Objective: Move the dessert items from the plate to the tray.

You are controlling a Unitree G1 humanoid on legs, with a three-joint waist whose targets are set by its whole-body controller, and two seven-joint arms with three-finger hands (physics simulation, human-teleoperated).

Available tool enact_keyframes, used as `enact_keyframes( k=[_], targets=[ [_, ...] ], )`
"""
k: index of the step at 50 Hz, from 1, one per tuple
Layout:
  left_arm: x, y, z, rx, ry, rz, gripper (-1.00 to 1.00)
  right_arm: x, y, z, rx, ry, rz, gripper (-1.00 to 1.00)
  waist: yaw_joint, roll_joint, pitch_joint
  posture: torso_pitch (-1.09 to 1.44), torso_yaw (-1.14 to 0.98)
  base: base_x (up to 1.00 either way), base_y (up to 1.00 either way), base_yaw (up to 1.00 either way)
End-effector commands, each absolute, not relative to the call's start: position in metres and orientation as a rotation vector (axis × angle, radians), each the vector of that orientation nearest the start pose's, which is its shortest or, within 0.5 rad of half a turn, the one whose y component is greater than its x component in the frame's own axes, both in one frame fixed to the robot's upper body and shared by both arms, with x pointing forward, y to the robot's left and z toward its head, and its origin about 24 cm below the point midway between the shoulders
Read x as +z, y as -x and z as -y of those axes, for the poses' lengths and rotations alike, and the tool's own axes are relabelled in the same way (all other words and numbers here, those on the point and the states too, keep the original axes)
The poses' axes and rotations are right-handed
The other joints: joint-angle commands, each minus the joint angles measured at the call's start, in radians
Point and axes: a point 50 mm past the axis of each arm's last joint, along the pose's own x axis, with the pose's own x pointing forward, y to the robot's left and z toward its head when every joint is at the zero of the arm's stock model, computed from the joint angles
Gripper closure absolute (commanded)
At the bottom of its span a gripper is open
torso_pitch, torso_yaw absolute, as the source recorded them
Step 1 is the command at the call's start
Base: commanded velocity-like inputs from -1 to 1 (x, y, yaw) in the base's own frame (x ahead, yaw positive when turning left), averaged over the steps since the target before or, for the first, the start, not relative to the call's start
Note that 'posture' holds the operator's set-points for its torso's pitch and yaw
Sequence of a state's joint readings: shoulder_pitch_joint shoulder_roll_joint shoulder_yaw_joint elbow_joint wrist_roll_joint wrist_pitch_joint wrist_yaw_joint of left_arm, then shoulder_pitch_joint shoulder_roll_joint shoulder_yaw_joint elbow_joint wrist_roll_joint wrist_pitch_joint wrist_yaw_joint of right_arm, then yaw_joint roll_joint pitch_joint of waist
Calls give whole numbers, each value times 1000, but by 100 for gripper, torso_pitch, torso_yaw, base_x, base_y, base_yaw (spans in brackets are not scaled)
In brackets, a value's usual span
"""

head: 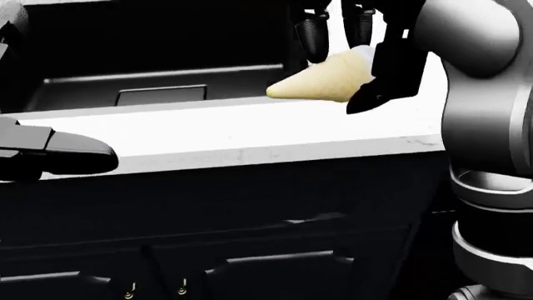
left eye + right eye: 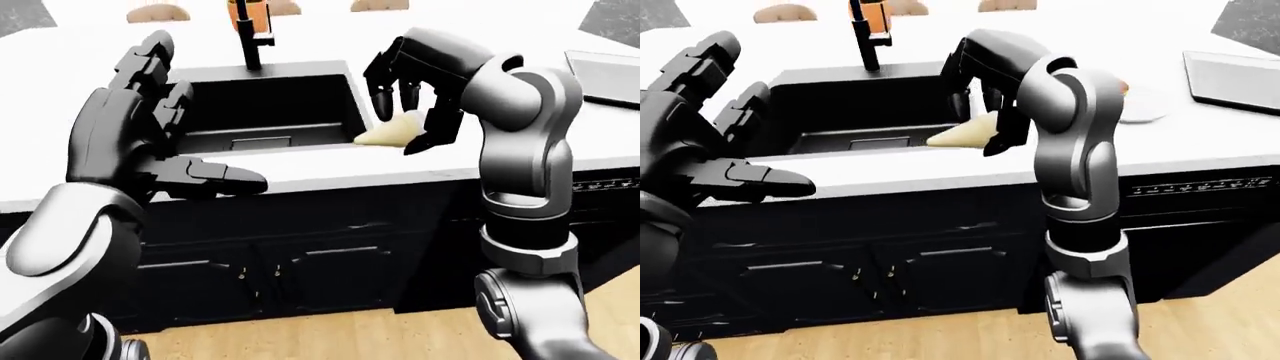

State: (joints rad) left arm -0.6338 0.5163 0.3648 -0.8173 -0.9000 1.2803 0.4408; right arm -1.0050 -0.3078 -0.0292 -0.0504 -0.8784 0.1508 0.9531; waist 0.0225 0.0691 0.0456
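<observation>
Stage: a cone-shaped dessert [image 1: 320, 78] is being carried; the move to the tray is judged to be under way, not finished.
Right hand: the right hand [image 1: 350, 47] is clamped on the wide end of the cone, fingers [image 1: 312, 37] curled over the top and a thumb pressed beneath.
Cone position: it is held roughly level, tip pointing to the left of the head view, above the white table [image 1: 250, 134] at the right-hand edge of the dark sink [image 2: 265, 112].
Left hand: the left hand [image 2: 150, 127] is held up empty, fingers spread apart, nothing gripped.
Tray: a flat grey tray [image 2: 1235, 75] is seen lying on the table at the far right of the right-eye view, well apart from the cone; nothing is visible on the part of it that shows.
Plate: a small pale plate [image 2: 1140, 105] is partly seen behind the right arm in the right-eye view; what remains on it cannot be told.
Done: one dessert is judged to have been lifted off the plate.
Left: the cone is yet to be taken across to the tray and set down; whether other desserts wait cannot be told.
</observation>
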Motion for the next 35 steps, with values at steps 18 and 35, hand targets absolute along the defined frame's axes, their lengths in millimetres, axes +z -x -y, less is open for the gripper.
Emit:
enact_keyframes(
  k=[18,35],
  targets=[
    [290,-229,-179,-57,-83,281,-100,337,-317,130,254,1303,431,100,-8,14,-7,0,0,-1,-100,0],
    [286,-228,-179,-59,-76,279,-100,336,-317,129,254,1300,439,100,-26,-53,10,0,0,-2,-100,0]
  ],
)
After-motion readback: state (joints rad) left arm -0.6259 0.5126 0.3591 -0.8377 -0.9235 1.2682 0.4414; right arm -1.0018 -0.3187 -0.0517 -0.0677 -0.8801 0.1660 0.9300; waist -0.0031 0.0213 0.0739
